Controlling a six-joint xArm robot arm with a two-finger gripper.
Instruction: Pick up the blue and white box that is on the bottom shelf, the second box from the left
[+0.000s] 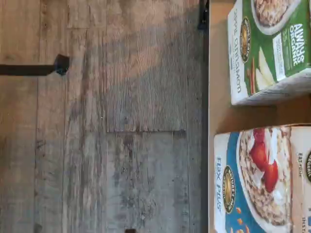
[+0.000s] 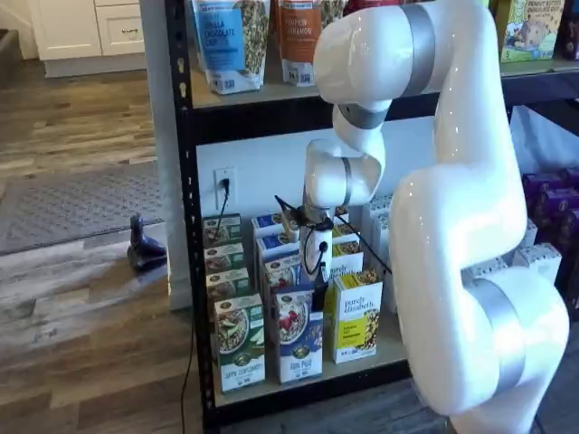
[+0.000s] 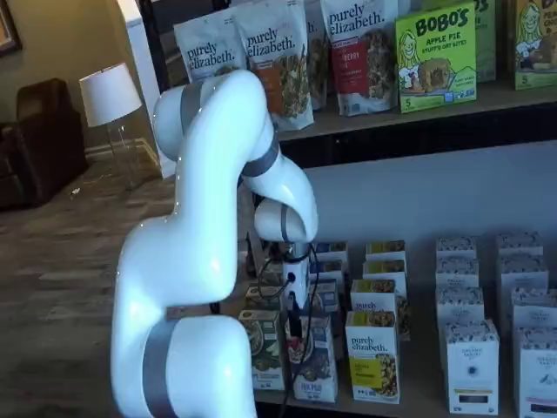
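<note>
The white xArm [image 2: 470, 235] hides much of the bottom shelf [image 2: 389, 348] in both shelf views. The blue and white box [image 2: 299, 336] stands at the shelf's front, just beside the green-and-white carton [image 2: 240, 344]. The gripper [image 2: 318, 271] hangs in front of it, its black fingers too cluttered by cable to make out; they stand spread wide.

Blue and white box [image 1: 257, 179] beside green-and-white carton [image 1: 269, 48] on tan shelf board [image 1: 221, 114], wood floor [image 1: 102, 121] beyond.

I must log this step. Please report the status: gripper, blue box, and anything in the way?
Gripper in front of the blue box, holding nothing; finger gap not visible. Blue box upright at the bottom shelf front, untouched. Green box and yellow box close beside it.
</note>
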